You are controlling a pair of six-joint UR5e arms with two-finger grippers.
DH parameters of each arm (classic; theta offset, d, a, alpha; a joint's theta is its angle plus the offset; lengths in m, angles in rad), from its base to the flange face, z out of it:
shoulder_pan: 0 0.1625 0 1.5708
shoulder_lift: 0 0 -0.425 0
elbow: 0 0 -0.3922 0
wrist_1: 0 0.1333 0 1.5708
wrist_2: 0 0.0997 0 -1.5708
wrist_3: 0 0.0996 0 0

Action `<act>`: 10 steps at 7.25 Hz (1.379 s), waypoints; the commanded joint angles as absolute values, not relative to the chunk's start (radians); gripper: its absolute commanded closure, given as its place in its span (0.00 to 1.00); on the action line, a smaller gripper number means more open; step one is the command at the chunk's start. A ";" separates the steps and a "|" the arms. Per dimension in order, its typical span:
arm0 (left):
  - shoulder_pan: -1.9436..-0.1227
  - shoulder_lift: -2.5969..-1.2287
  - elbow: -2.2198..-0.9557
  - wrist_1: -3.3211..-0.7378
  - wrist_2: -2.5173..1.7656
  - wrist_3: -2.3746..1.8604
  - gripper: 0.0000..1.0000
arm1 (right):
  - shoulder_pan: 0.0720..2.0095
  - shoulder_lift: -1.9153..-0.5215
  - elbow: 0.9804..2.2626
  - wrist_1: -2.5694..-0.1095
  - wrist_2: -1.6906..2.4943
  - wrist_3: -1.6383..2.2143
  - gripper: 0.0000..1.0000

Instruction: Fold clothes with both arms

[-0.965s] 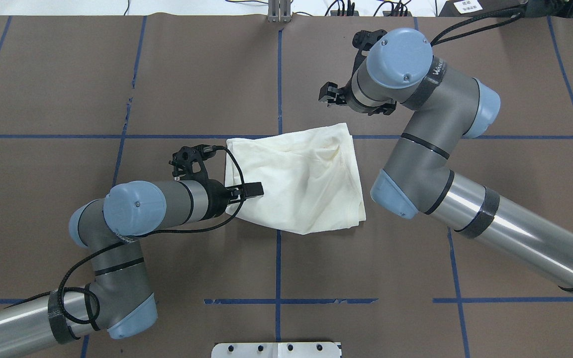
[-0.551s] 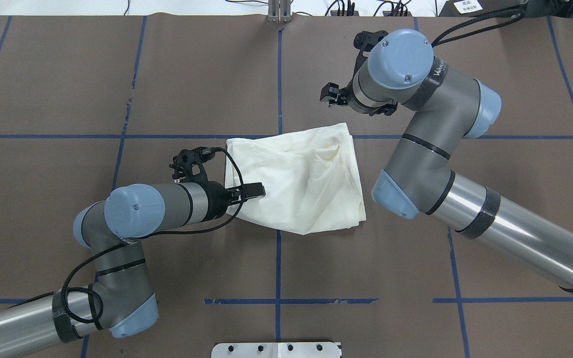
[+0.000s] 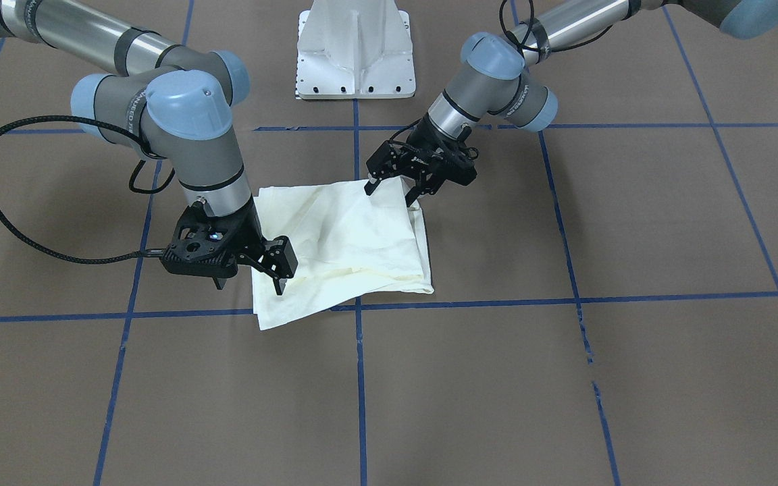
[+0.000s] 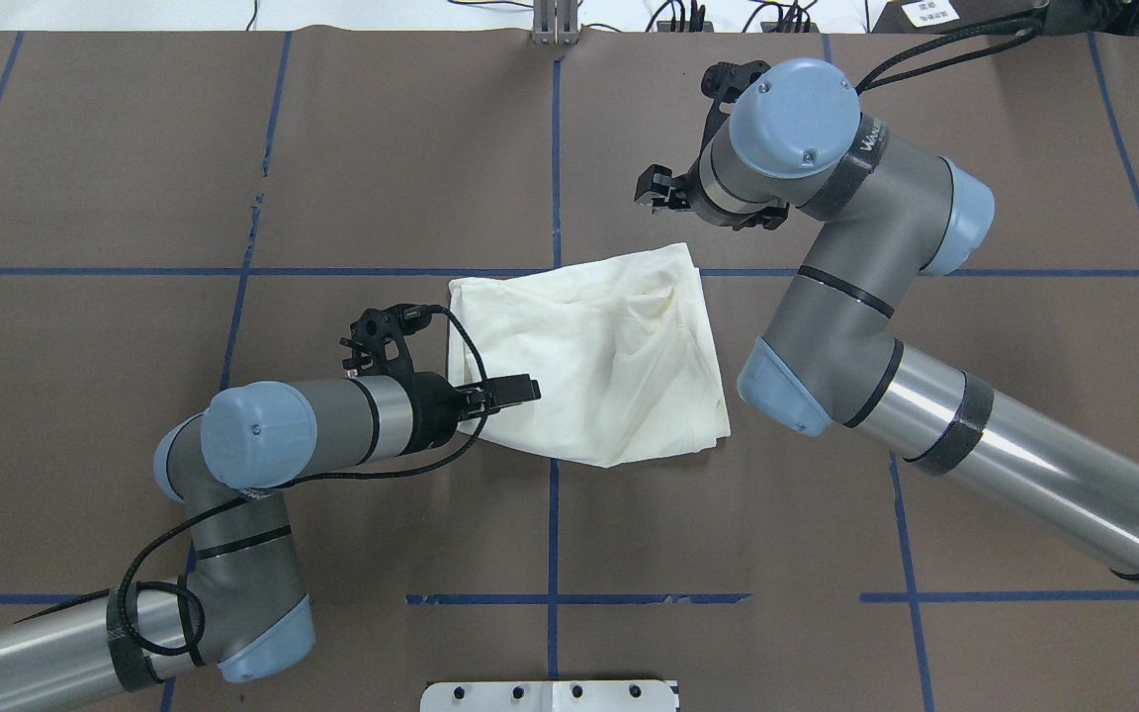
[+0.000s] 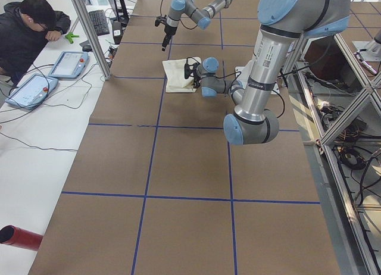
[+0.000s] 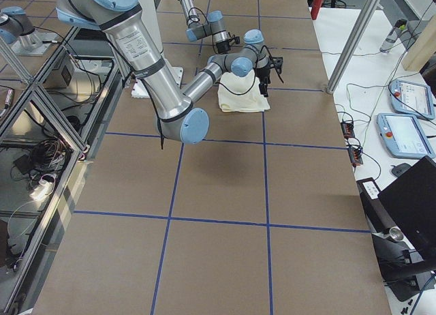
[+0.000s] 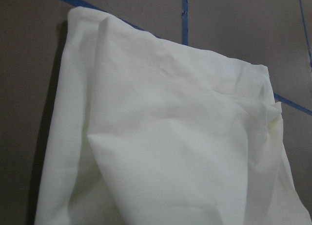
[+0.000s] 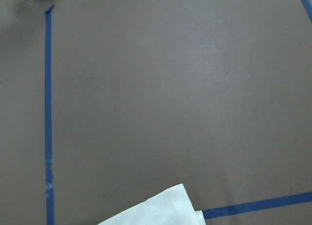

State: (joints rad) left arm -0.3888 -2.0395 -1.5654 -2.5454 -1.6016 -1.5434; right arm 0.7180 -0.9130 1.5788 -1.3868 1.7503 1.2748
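The clothes are one cream shirt, folded into a rough rectangle with its plain side up, lying at the table's middle. My left gripper hovers open over the shirt's edge nearest the robot base, its two fingers spread and holding nothing; in the overhead view it reaches in from the shirt's left side. The left wrist view is filled by the wrinkled cloth. My right gripper stands open at the shirt's far corner, one finger over the cloth. That corner shows at the bottom of the right wrist view.
Blue tape lines divide the brown table cover into squares. The white pedestal base stands at the robot's edge. A seated person and tablets are at a side table beyond the far edge.
My left arm has shifted a little, carrying its gripper slightly rightward and toward the robot along the shirt's left edge. The right arm and the shirt have barely moved.
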 commanded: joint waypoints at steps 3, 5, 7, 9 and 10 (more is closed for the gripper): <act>-0.373 -2.029 -1.563 -2.582 -1.603 -1.539 0.74 | 0.718 -0.913 1.578 -1.385 1.750 1.276 0.00; -0.368 -2.029 -1.566 -2.589 -1.603 -1.537 0.88 | 0.715 -0.913 1.578 -1.385 1.750 1.278 0.00; -0.364 -1.975 -1.566 -2.633 -1.603 -1.537 0.92 | 0.713 -0.913 1.578 -1.385 1.750 1.278 0.00; -0.364 -1.951 -1.560 -2.666 -1.603 -1.539 0.83 | 0.712 -0.913 1.578 -1.385 1.749 1.278 0.00; -0.362 -1.951 -1.551 -2.666 -1.605 -1.540 0.82 | 0.712 -0.913 1.577 -1.385 1.750 1.278 0.00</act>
